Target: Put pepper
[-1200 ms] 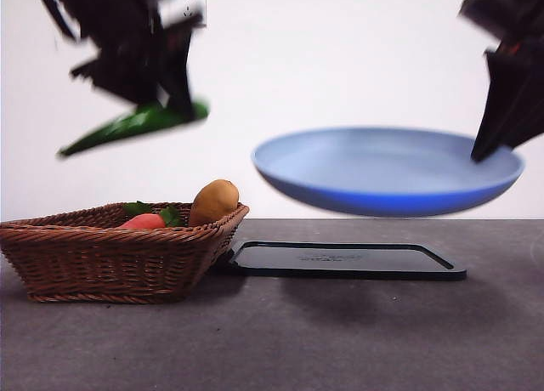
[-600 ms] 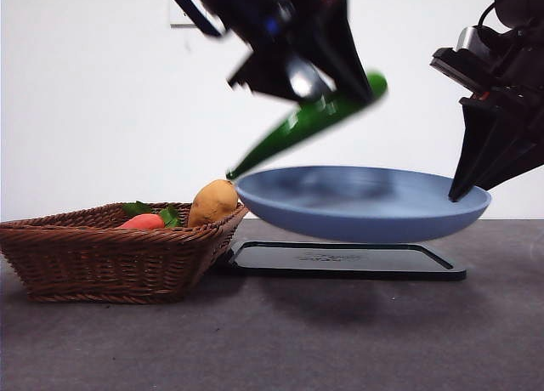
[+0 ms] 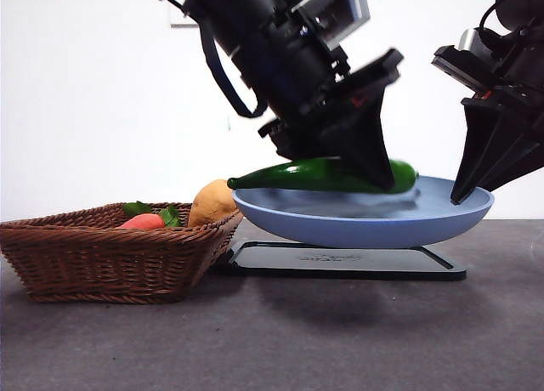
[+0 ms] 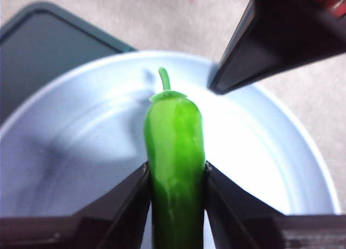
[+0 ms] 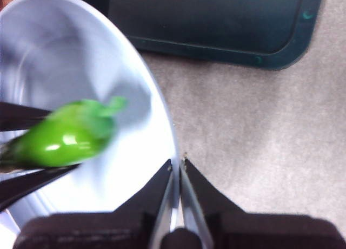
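Left gripper [image 4: 175, 176] jaws clamped on pepper [image 3: 327, 175], held lengthwise over blue plate [image 3: 442, 225], possibly touching it. Right gripper [image 5: 177, 170] jaws pinched on plate rim, plate held above desk [image 3: 340, 340].

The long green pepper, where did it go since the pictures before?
The left gripper carried the long glossy green pepper from above the woven wicker basket across and down into the round blue plate, and still grips it. The right gripper keeps pinching the plate's rim in the air, now lower. Basket and black tray stayed put.
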You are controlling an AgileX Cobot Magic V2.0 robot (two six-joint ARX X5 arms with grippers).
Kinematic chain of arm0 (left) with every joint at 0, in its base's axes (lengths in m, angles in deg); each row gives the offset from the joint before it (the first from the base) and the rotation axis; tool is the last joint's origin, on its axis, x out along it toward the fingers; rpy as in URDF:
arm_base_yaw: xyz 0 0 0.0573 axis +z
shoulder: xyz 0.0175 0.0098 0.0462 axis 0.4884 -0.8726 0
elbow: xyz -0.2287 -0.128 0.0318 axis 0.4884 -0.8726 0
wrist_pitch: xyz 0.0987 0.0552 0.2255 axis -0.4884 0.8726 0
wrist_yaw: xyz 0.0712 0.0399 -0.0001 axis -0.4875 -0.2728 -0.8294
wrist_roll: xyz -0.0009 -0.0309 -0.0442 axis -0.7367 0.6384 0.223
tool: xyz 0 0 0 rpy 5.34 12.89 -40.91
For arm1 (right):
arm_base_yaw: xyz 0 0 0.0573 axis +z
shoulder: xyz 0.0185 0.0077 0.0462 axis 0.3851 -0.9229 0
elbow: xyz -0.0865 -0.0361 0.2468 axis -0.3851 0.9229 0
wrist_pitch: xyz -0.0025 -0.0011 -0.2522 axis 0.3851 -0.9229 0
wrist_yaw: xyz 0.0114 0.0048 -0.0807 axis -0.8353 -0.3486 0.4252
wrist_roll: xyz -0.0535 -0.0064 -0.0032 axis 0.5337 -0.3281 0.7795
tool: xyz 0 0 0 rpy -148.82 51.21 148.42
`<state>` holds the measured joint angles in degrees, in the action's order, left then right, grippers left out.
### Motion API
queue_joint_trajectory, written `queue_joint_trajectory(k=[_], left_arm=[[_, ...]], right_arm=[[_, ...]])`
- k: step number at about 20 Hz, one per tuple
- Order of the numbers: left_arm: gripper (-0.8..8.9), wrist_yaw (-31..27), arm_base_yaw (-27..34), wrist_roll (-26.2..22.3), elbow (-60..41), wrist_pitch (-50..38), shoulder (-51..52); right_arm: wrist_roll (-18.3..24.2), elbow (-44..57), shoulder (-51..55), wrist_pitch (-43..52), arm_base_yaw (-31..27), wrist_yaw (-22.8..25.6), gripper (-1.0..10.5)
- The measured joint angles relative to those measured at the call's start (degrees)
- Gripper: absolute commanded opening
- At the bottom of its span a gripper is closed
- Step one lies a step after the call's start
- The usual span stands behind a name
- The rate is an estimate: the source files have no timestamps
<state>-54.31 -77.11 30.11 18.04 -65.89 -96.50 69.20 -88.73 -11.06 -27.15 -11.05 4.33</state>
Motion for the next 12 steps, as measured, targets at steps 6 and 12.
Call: queue_joint_trajectory(k=[6,12], left_arm=[[1.86,0.0,-1.09,-0.42,0.0,-0.66,-2.01],[2.49,0.0,-1.33,-0.42,0.0,-0.5,-1.9]], right_arm=[[0.0,0.0,0.0,-0.57,0.0,0.04,0.1],[-0.02,0.0,0.0,-0.57,0.0,0.0,0.1]])
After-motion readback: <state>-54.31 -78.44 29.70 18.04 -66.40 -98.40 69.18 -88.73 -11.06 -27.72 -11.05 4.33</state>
